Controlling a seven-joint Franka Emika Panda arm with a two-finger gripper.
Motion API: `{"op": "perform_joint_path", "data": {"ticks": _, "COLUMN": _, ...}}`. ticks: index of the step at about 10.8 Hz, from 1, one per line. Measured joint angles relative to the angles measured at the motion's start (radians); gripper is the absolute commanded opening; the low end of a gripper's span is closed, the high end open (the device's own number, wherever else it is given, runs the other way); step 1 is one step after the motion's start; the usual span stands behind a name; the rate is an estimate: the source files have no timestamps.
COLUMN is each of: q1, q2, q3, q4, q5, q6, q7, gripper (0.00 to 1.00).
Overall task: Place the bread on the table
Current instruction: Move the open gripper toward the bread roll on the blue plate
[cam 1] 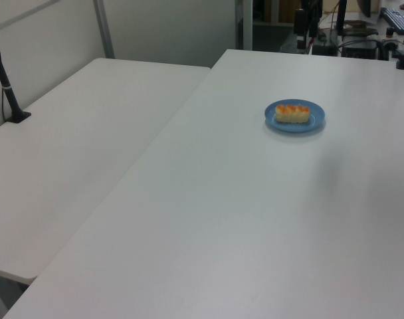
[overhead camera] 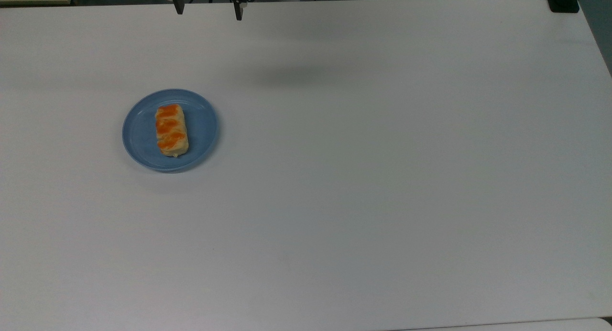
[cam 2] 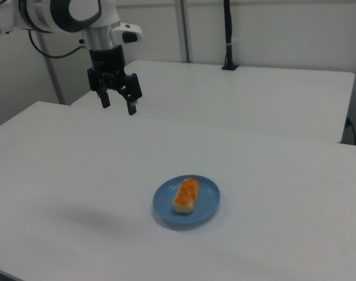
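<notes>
I am looking at the blue plate [overhead camera: 143, 130] and using it as my marker for everything else. The bread [overhead camera: 171, 130] is lying flat on the plate, near its middle, with its orange patches facing up. The plate is sitting on the white table [overhead camera: 363, 197].

Some things are hard for me to see. In the top view the arm is cut off by the upper edge, so I am only getting the two dark fingers [overhead camera: 237, 10] poking down into the frame, well away from the plate. In the left view the plate [cam 1: 316, 122] and the bread [cam 1: 292, 113] are looking very small, far across the table [cam 1: 242, 219], and the stuff behind that table is too tiny for me to name. In the right view the arm's [cam 2: 61, 13] far end is running off the right view's left edge.

The gripper [cam 2: 117, 104] is hanging in the air, well apart from the plate [cam 2: 206, 205] and higher than it. Its wrist is pointing down. The two fingers are standing apart with a clear gap between them, and they are holding nothing. The bread [cam 2: 185, 195] is not being touched by anything but the plate.

A second white table [cam 2: 254, 96] is standing just behind the plate's table, with a black post [cam 2: 228, 35] rising from it.
</notes>
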Motion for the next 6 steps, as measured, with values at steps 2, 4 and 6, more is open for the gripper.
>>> {"op": "perform_joint_path", "data": {"ticks": 2, "q1": 0.0, "q2": 0.001, "q3": 0.0, "q4": 0.0, "q5": 0.0, "q6": 0.0, "q7": 0.0, "gripper": 1.0}}
{"op": "perform_joint_path", "data": {"ticks": 4, "q1": 0.0, "q2": 0.001, "q3": -0.012, "q4": 0.0, "q5": 0.0, "q6": 0.0, "q7": -0.013, "gripper": 1.0}}
{"op": "perform_joint_path", "data": {"ticks": 6, "q1": -0.001, "q2": 0.001, "q3": -0.055, "q4": 0.0, "q5": 0.0, "q6": 0.0, "q7": -0.065, "gripper": 1.0}}
